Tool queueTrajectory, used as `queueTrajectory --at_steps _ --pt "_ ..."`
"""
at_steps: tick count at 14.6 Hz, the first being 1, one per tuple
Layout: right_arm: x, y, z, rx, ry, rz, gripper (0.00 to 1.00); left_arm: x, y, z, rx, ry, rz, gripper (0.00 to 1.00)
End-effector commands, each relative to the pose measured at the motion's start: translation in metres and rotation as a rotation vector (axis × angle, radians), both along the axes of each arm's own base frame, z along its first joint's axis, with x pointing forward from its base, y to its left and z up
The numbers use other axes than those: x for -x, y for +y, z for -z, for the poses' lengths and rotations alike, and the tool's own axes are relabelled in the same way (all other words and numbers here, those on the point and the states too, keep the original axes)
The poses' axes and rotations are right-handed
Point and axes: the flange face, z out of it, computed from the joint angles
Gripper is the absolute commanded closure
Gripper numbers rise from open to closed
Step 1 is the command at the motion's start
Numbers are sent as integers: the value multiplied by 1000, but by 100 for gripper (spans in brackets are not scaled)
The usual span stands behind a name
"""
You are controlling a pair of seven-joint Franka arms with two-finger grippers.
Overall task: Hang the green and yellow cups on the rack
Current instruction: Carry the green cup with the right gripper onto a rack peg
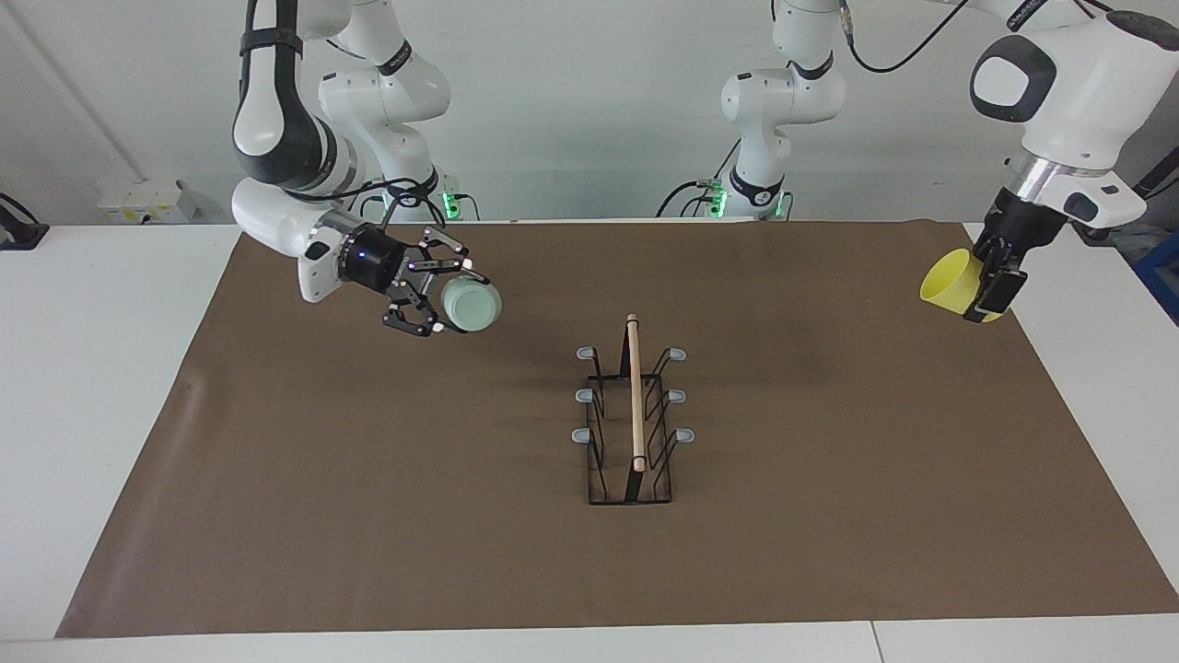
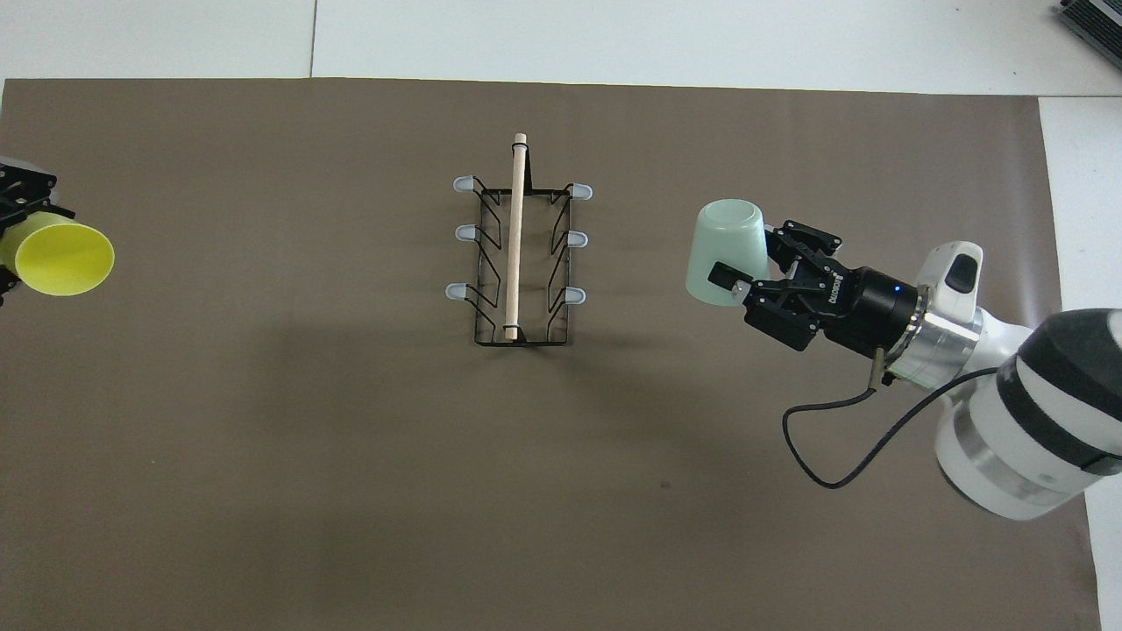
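Now your right gripper [image 1: 440, 299] clamps the green cup [image 1: 471, 306] sideways toward the rack [image 1: 633, 414]; the left gripper [image 1: 990, 290] grips the yellow cup [image 1: 949, 278] over the mat's edge.

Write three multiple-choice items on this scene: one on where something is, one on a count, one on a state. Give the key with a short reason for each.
1. Where is the green cup?
A. Hung on a peg
B. Held in the right gripper above the brown mat
C. Standing on the mat beside the rack

2. How many grey-tipped pegs does the rack have?
A. Four
B. Six
C. Eight

3. What is the state of the yellow cup?
A. Gripped by the left gripper in the air at the mat's edge
B. Lying on its side on the mat
C. Stacked in the green cup

Key: 1 B, the fingers clasp the cup off the mat. 2 B, three pegs show on each side. 3 A, the fingers are closed on the cup's wall, clear of the table.
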Motion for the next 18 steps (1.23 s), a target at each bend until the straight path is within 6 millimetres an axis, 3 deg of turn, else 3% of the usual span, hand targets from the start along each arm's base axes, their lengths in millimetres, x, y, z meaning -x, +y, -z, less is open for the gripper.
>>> queueTrajectory --at_steps 1,3,6,9,15,18 --pt "25 33 11 14 -34 82 100 -2 -35 -3 -113 10 -1 75" --pt "37 76 22 -1 -35 128 100 -1 -52 -3 -168 -1 -24 75" --pt "43 98 47 69 -98 140 100 2 -82 -2 -248 -18 -43 75" --pt "43 111 71 100 -147 157 100 8 -116 1 -342 -21 -33 75" --pt "39 127 68 49 -205 196 100 15 -187 16 -489 -56 63 75" --pt "31 134 86 7 -237 240 100 16 -210 32 -523 -65 22 75"
